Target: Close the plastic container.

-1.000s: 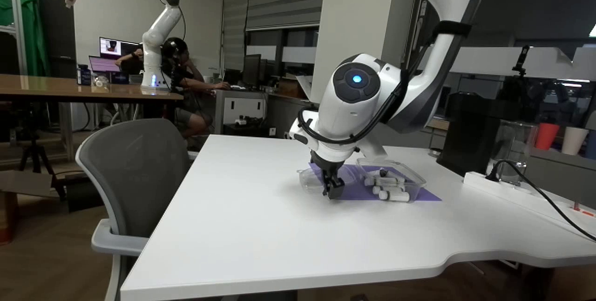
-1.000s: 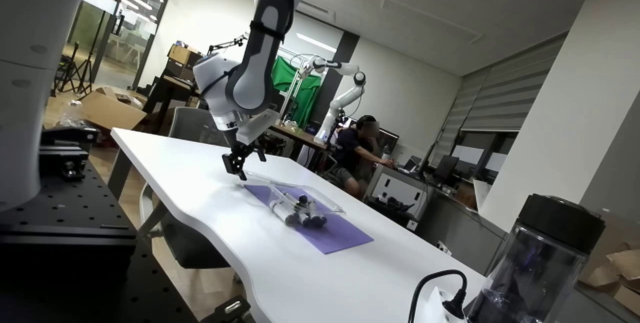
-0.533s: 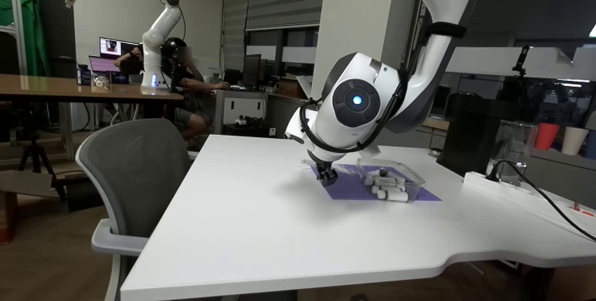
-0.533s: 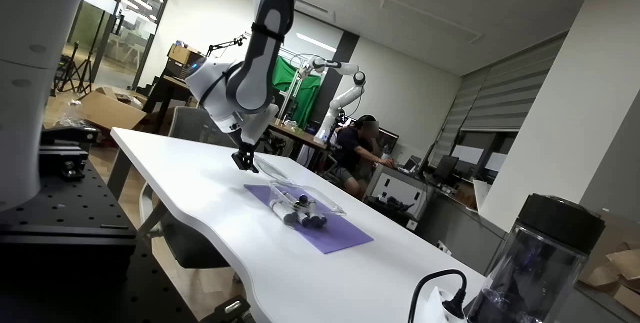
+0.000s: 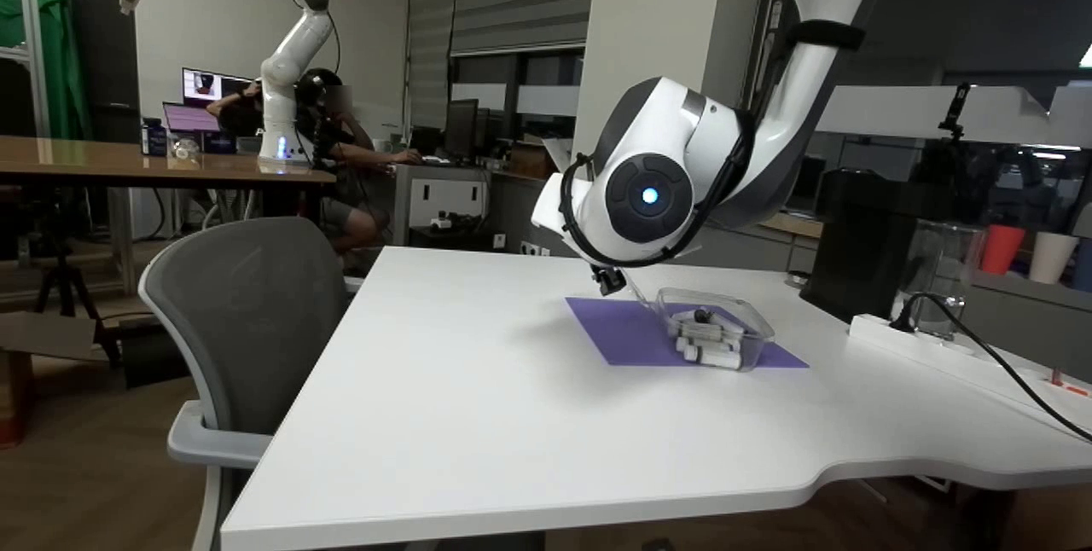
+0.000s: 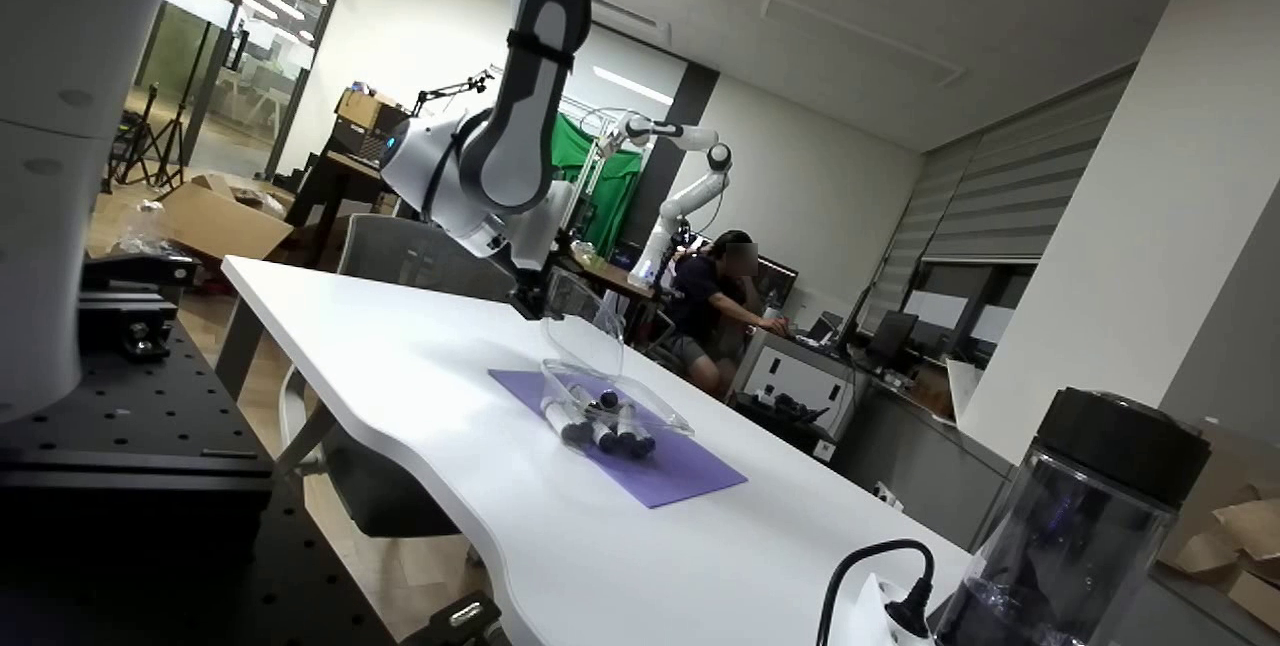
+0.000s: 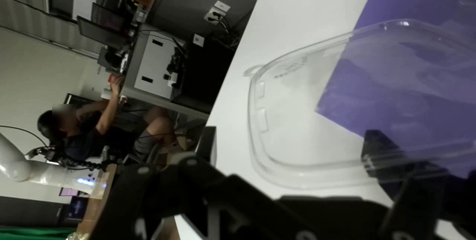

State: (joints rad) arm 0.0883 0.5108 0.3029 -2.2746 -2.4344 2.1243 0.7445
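Observation:
The plastic container (image 5: 754, 350) is clear and holds several white cylinders with dark ends. It sits on a purple sheet and also shows in an exterior view (image 6: 662, 408). Its clear lid (image 6: 590, 334) stands steeply raised along one side of the container, and the container is open. The lid fills much of the wrist view (image 7: 293, 95). My gripper (image 7: 292, 148) is open, with its fingers wide apart. One finger lies behind the lid's edge, seen through the plastic. The gripper is above the table beside the lid in both exterior views (image 5: 609, 281) (image 6: 528, 303).
The purple sheet (image 5: 618, 338) lies on the white table (image 5: 478, 414). A power strip (image 5: 947, 363) with a black cable, a clear jar (image 5: 937, 265) and a dark machine (image 5: 862, 248) stand beyond the container. A grey chair (image 5: 256, 329) stands at the table's edge.
My gripper has risen and moved toward the container. The lid has swung up from lying low beside the container to steeply raised. The container has shifted very slightly.

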